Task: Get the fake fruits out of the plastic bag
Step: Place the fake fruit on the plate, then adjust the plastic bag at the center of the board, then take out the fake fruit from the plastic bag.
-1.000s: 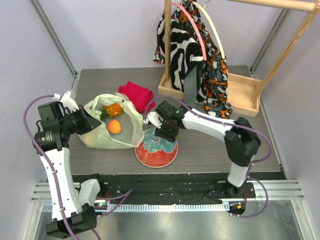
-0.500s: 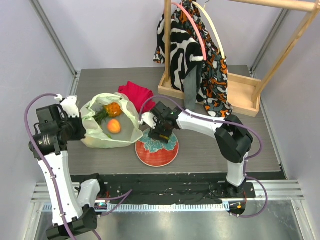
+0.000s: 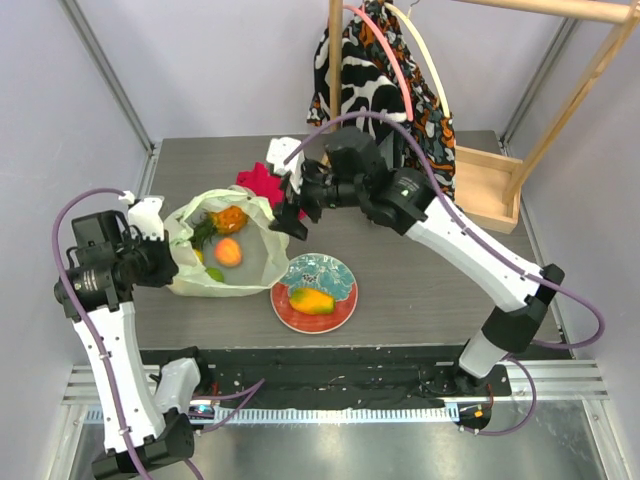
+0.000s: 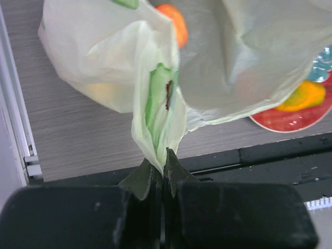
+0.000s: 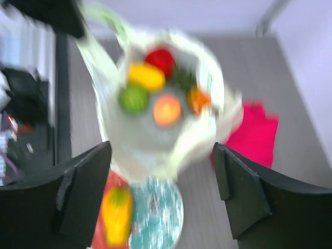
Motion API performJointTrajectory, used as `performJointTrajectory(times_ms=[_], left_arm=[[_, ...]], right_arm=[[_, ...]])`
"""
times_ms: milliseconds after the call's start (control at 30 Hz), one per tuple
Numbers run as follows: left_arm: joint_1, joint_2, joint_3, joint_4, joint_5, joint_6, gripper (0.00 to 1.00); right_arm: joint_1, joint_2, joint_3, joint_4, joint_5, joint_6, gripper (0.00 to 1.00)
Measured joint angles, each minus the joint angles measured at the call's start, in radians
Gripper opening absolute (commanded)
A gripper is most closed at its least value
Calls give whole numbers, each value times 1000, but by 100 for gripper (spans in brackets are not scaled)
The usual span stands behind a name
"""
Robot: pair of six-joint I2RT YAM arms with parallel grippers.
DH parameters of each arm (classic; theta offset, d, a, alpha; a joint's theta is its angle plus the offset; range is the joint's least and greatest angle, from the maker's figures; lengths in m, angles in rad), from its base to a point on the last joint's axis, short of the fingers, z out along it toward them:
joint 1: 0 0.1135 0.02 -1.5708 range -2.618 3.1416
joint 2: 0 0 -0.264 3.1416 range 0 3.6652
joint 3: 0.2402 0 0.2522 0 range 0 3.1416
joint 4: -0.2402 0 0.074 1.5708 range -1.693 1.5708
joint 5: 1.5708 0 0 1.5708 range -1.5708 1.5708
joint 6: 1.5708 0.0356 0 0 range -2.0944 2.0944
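I am working with two arms at a grey table (image 3: pixel 430 290). My left gripper (image 4: pixel 165 158) is clamping a bunched fold of the plastic bag (image 4: pixel 249 52). Its jaws are pressed together with the thin, pale yellow-green film squeezed between them, and it is holding that fold at the bag's left side, near the table's left edge. The bag is sitting on the left half of the table with its mouth gaping upward. My right gripper (image 5: pixel 162 149) is hanging above the bag's right rim, its jaws standing wide apart with nothing between them. Its own camera view is blurred. In that view, five fruits are lying inside the bag: a red fruit (image 5: pixel 161 58) at the far side, a yellow fruit (image 5: pixel 147 76) beside it, a green fruit (image 5: pixel 134 98), a peach (image 5: pixel 167 110) in the middle, and an orange pineapple (image 5: pixel 198 98) with dark green leaves. A yellow-orange mango (image 3: pixel 312 300) is lying outside the bag on a plate (image 3: pixel 335 272), which is red-rimmed with a teal pattern. The plate is resting near the front edge of the table, and the bag's film is lapping over its rim. A red cloth (image 3: pixel 258 182) is lying just behind the bag. At the far right, a wooden rack (image 3: pixel 490 195) is carrying a patterned garment (image 3: pixel 385 100) in black, white and orange.
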Motion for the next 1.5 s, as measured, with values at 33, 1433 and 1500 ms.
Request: performJointTrajectory(times_ms=[33,1433,1500], left_arm=[[0,-3,16,-7,21,1,0],[0,-207,-157,-25,-146,410,0],[0,-226,-172,-25,-155,423,0]], right_arm=[[16,-2,48,45,-27,25,75],[181,629,53,348,346,510,86],[185,652,78,370,350,518,86]])
